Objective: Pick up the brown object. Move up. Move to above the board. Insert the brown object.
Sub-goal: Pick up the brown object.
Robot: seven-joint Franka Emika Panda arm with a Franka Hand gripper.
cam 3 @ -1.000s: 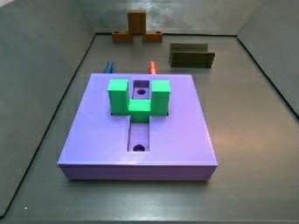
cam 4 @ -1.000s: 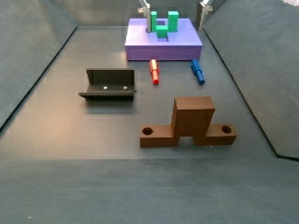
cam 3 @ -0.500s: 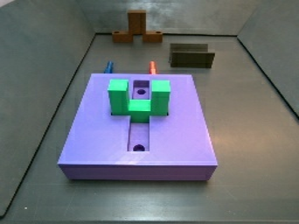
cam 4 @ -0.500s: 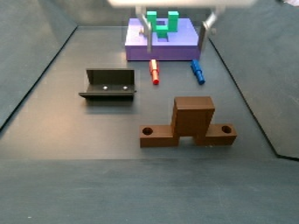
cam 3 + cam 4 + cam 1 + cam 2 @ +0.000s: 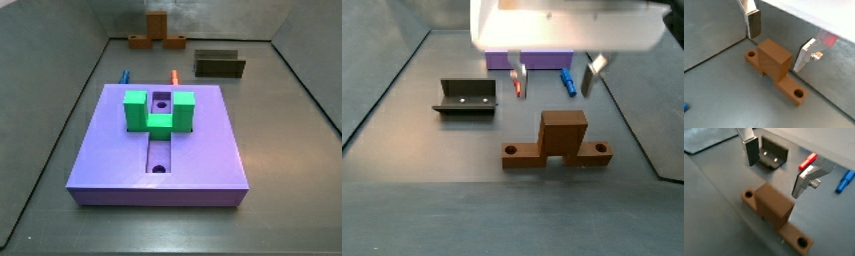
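Task at its first step; nothing picked up yet. The brown object (image 5: 557, 143) sits on the grey worktop (image 5: 422, 200), stem upright, crossbar flat with a round hole at each end, near the worktop's far end from the board (image 5: 158, 140) as a side view shows it. The hand (image 5: 779, 41) hovers above the brown object, released: in both wrist views its two silver fingers (image 5: 751, 150) stand apart, one on each side of the stem and clear of it, no contact visible. In a side view the hand's pale body (image 5: 567, 22) fills the frame around 12 o'clock, fingers hanging at about 1 o'clock from the block and not yet down to its top. The board lies flat, its central slot running lengthwise, a green U-shaped block (image 5: 159, 109) already seated on it. The fixture (image 5: 469, 97) stands at about 10 o'clock from the brown object; a red peg (image 5: 519, 82) and a blue peg (image 5: 568, 81) lie between the block and the board. Left to do, as I judge it: descend, clench on the stem, lift, carry over the board, insert.
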